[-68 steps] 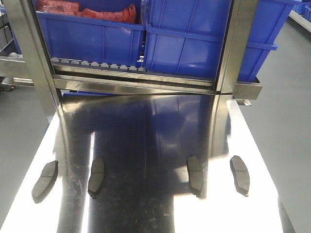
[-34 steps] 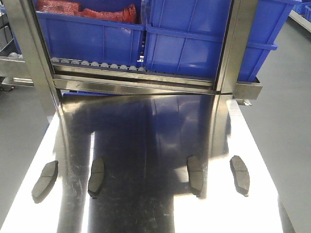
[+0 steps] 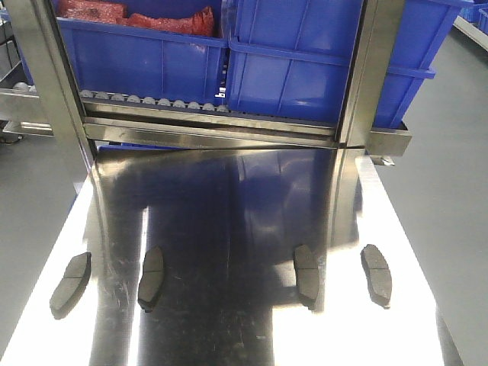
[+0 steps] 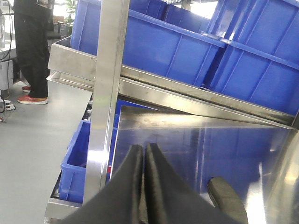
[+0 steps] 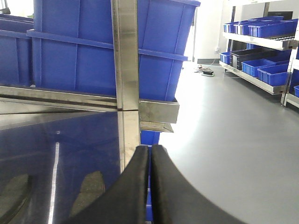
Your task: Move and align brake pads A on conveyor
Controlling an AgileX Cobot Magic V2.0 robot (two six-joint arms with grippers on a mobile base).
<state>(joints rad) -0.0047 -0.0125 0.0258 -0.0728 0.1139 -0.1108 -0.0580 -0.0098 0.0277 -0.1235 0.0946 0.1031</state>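
Four pads [image 3: 151, 278] are laid flat on the shiny table [image 3: 229, 213], in a loose row across its near half. Two are set to the left and two to the right, with a wide stretch of steel between the pairs. Each is turned roughly front to back, and none is touched by another.

The left gripper [image 4: 143, 147] is held near the table's left side, its fingers brought together with nothing between them. One pad is seen just to its right, low in the left wrist view. The right gripper [image 5: 150, 148] is likewise closed on nothing, held by the table's right edge in front of a steel post [image 5: 125, 56].

Blue bins [image 3: 297, 69] are stacked on the rack [image 3: 206, 126] behind the table.
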